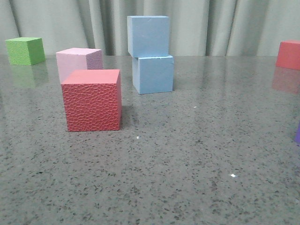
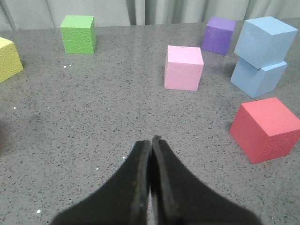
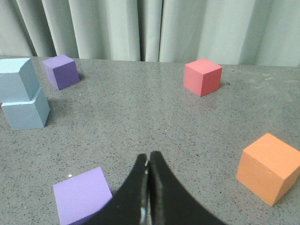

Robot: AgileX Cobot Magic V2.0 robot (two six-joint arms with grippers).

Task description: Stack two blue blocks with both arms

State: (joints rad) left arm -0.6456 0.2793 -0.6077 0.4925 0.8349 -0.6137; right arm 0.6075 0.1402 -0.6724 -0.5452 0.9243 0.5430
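Speckled grey table [image 1: 187, 154] carries the two blue blocks [image 1: 151, 54] already stacked near its far edge, the upper one turned slightly askew. Both the left gripper [image 2: 151, 140] and right gripper [image 3: 148, 157] are seen pressed together, empty and well apart from the stack, so the task is judged done.

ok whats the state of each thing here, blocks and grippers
upper blue block: stacked on the lower one, turned slightly askew
lower blue block: on the table, carrying the upper
left gripper: shut, empty
right gripper: shut, empty
textured red cube: on the table, alone
pink cube: on the table, alone
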